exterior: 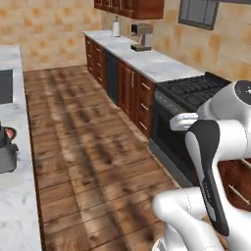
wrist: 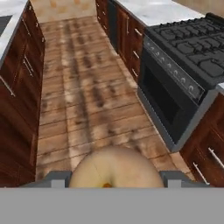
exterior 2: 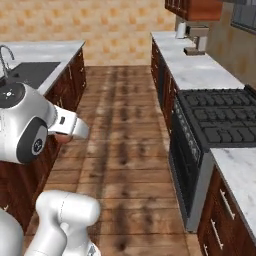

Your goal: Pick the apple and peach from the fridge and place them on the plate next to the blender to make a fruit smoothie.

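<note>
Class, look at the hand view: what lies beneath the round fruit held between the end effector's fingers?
Beneath the peach lies wooden floor, with the oven to one side. The floor directly under the fruit is covered.

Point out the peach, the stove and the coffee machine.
peach (wrist: 114, 168): hand view, on its pale rounded top, between the fingertips.
stove (exterior 2: 220, 118): right base view, on the black burner grates.
coffee machine (exterior: 142, 37): left base view, on its body.

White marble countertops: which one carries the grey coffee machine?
The wall-side marble countertop beyond the black gas stove; the opposite marble counter holds a dark sink instead.
</note>
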